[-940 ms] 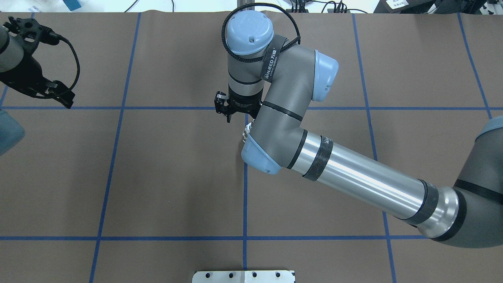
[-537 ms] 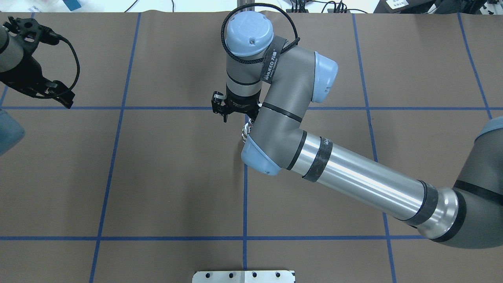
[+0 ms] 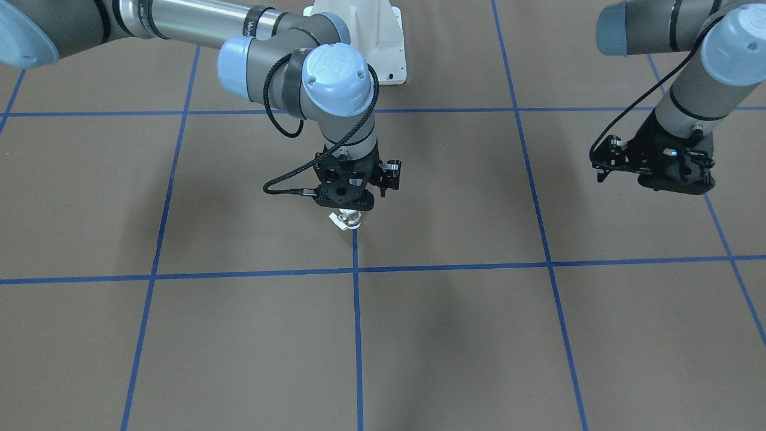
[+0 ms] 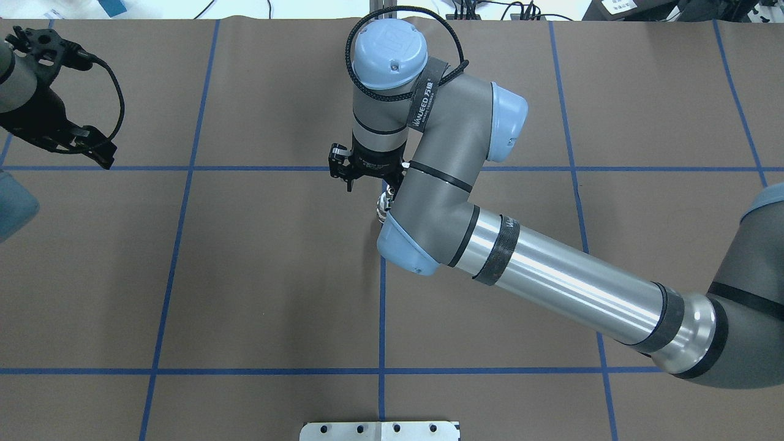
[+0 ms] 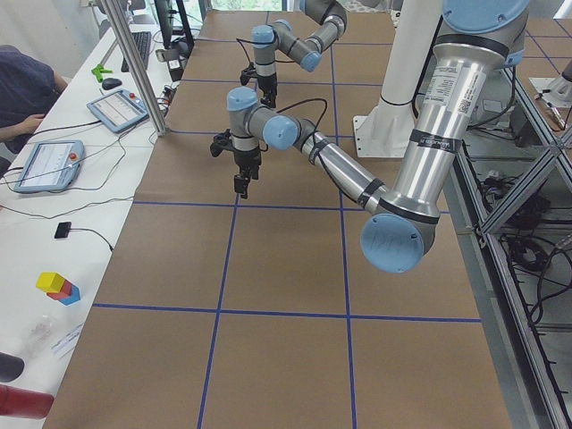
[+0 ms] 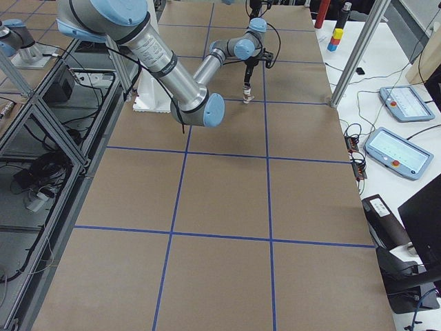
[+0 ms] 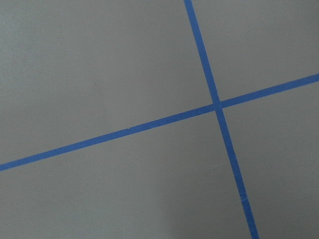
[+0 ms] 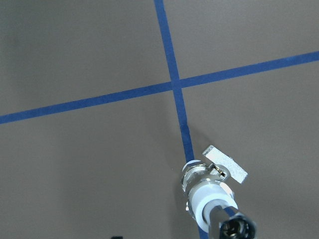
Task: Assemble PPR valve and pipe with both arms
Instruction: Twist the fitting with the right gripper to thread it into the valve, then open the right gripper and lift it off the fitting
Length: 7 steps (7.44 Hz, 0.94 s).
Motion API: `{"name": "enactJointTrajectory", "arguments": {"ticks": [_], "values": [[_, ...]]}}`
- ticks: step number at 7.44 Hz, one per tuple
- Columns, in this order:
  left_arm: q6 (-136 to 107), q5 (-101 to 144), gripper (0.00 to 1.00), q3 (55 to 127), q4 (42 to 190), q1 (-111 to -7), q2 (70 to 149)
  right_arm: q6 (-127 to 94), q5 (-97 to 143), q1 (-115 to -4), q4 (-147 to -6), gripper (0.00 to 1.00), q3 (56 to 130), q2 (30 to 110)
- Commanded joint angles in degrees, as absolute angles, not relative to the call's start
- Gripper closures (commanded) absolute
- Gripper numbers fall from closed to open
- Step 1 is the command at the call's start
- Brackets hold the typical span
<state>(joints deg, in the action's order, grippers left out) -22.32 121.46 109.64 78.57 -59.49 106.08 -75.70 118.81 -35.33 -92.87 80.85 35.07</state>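
Observation:
The PPR valve (image 3: 346, 220) stands upright under my right gripper (image 3: 349, 206), on a blue tape line at the table's middle. In the right wrist view its silver middle and white collars (image 8: 207, 186) show, with the flat lever (image 8: 227, 167) sticking out sideways. A dark stub, the pipe (image 8: 234, 228), sits in its upper end. The right gripper seems mostly open around that upper end; the fingers are hidden. In the overhead view only a sliver of the valve (image 4: 384, 204) shows beside the wrist. My left gripper (image 3: 676, 182) hangs empty far off, and it shows at the overhead view's left edge (image 4: 101, 153).
The white metal pedestal (image 3: 374, 42) stands at the robot's side of the table, also visible in the overhead view (image 4: 380, 430). Brown paper with a blue tape grid (image 7: 218, 105) covers the table. Tablets and coloured blocks lie on a side bench (image 5: 58, 286).
My right wrist has shifted slightly to the left over the valve. The valve has stayed in place. The left arm has not moved.

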Motion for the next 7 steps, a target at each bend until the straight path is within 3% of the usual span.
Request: {"name": "enactJointTrajectory", "arguments": {"ticks": [1,6,7], "values": [[-22.3,121.5,0.00,109.6,78.6,-59.5,106.2,-75.7,118.9,-35.4,-92.6,1.00,81.6,35.1],[-22.4,121.5,0.00,109.6,78.6,-59.5,106.2,-75.8,119.4,-35.4,-92.9,1.00,85.7,35.1],[-22.2,121.5,0.00,109.7,78.6,-59.5,106.2,-75.9,119.5,-36.1,-93.3,0.08,88.6,35.2]]}}
